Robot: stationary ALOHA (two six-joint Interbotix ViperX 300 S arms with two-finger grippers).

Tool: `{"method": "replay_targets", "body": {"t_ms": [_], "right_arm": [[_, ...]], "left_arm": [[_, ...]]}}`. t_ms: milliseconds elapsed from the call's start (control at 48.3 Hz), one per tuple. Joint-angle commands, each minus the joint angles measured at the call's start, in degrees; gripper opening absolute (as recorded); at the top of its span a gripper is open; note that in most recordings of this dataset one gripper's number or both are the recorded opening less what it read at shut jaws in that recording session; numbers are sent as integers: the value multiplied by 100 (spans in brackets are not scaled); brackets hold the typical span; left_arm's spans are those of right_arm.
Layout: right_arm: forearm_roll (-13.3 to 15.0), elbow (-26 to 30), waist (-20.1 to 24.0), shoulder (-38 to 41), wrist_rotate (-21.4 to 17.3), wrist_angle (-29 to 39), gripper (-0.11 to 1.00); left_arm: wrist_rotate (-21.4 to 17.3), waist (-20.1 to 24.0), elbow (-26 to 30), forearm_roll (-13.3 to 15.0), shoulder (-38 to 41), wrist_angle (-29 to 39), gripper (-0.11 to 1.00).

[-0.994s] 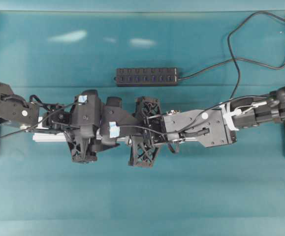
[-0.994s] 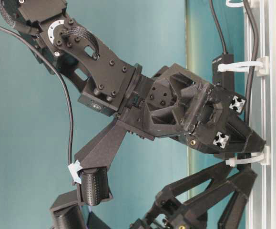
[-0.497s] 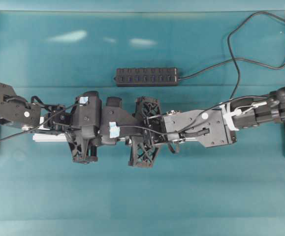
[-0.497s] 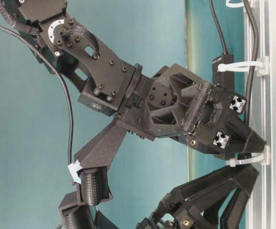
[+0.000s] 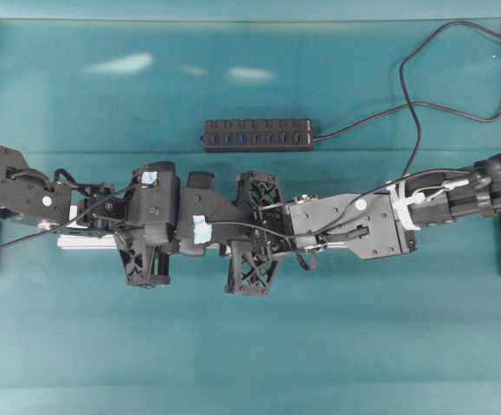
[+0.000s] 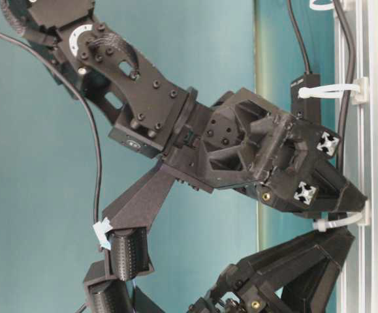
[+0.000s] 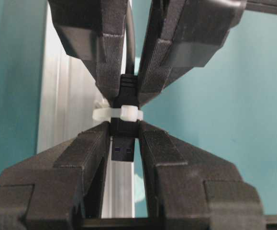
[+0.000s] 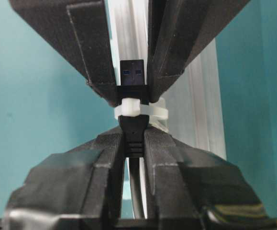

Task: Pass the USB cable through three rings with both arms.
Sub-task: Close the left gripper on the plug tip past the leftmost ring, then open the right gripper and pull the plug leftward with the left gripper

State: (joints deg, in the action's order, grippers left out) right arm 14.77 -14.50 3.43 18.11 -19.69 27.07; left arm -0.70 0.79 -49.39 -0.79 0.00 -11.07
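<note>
- You have both grippers meeting nose to nose over the silver rail [image 5: 84, 241] near the middle of the table [image 5: 250, 346], the left gripper [image 7: 124, 132] coming in from the table's left edge and the right gripper [image 8: 134, 136] from its right edge.
- The cable's plug [image 7: 124, 143] sits threaded through one white ring [image 7: 128, 114], its metal end poking out on the left gripper's side.
- Your left gripper's jaws are closed on the plug just past the ring, touching both of its sides.
- Your right gripper's jaws are clamped on the plug's ribbed neck [image 8: 134, 139] on the other side of the same ring.
- The cord [image 8: 136, 191] runs back from the neck between the right gripper's fingers.
- In the table-level view a second ring [image 6: 329, 89] stands on the rail with a dark cord through it; I think that is the same cable, though the view does not make it sure.
- A black port hub [image 5: 258, 135] lies toward the table's far edge, well apart from the rail.
</note>
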Motion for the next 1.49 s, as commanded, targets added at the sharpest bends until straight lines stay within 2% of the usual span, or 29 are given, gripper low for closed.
{"method": "replay_targets", "body": {"t_ms": [0,124,269,352,538,601,849,1470], "right_arm": [[-18,44,88,-132,-62,-176,-7],[-18,-18,132,-167,-62,-176,-6],[-26,-88,158,-193,-70,-167,8],[-35,-105,158,-211,-70,-149,26],[-35,-105,158,-272,-53,-105,79],[-35,-97,158,-290,-53,-62,89],[-18,-202,132,-378,-44,149,85],[123,-923,26,-1213,-44,-97,85]], "left_arm": [[26,-9,9,-9,-53,-53,25],[44,-9,-79,-9,-70,-53,25],[44,-9,-88,-9,-88,-70,25],[44,-9,-88,0,-88,-79,25],[35,-9,-123,-9,-114,-70,25],[44,-9,-141,-9,-167,-53,25],[35,0,-316,-9,-527,26,25],[9,-18,-431,-9,-1573,703,25]]}}
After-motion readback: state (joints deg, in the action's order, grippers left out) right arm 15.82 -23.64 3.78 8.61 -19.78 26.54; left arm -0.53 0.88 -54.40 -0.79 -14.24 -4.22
